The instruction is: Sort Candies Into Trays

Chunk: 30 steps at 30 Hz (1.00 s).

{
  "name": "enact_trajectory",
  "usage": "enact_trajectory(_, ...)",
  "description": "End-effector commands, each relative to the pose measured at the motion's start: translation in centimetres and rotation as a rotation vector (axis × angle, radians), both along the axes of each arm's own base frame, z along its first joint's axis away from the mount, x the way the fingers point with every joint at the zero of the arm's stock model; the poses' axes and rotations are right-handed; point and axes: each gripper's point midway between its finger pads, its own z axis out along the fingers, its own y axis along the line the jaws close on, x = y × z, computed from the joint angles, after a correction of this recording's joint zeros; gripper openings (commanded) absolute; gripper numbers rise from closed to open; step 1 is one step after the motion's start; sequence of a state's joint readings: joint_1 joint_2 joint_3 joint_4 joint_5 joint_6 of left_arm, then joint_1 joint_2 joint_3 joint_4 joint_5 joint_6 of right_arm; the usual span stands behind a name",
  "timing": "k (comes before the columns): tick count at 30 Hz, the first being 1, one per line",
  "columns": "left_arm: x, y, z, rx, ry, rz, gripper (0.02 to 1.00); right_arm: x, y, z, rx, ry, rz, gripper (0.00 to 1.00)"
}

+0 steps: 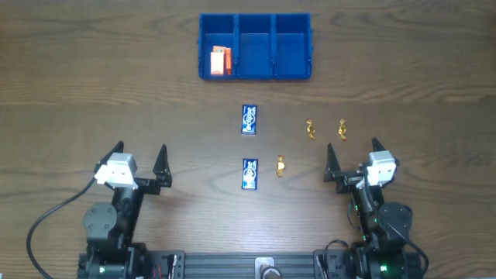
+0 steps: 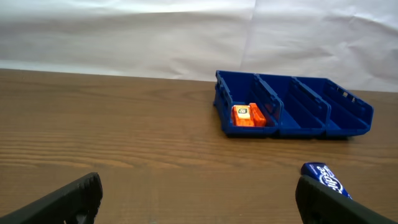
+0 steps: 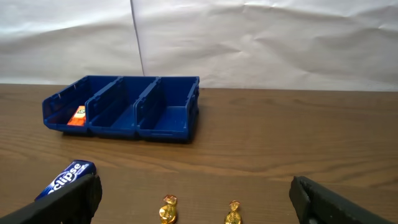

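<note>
A blue tray with three compartments stands at the far middle of the wooden table; orange candies lie in its left compartment, seen too as orange candies in the tray. Two blue candy packets and three gold-wrapped candies lie loose in front of it. My left gripper stands open near the front left, nothing between its fingers. My right gripper stands open at the front right, just in front of two of the gold candies.
The tray's middle and right compartments hold nothing. A white backdrop rises behind the table's far edge. Bare wood stretches left of the tray and around my left gripper.
</note>
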State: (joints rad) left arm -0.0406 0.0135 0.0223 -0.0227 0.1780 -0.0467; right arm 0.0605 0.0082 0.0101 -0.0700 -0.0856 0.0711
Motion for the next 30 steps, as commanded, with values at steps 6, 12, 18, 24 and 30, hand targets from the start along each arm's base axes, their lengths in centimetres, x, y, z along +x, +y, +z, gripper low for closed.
enact_trajectory(6, -0.1, -0.1, -1.5, 0.017, 0.042, -0.011, 0.996, 0.0, 0.0, -0.1, 0.007, 0.005, 0.0, 0.998)
enact_trajectory(12, -0.1, -0.1, -1.5, 0.017, 0.042, -0.011, 0.998, 0.0, 0.1, 0.1, 0.01, -0.006, 0.004, 0.998)
enact_trajectory(18, -0.1, -0.1, -1.5, 0.017, 0.042, -0.011, 0.998, 0.0, 0.1, 0.0, 0.01, -0.002, 0.004, 0.998)
enact_trajectory(24, -0.1, -0.1, -1.5, 0.017, 0.042, -0.011, 0.998, -0.3, 1.8, 2.2, 0.162, -0.062, 0.101, 0.998)
enact_trajectory(30, -0.1, -0.1, -1.5, 0.017, 0.042, -0.011, 0.996, 0.8, 1.3, 2.2, 0.161, 0.041, 0.062, 0.998)
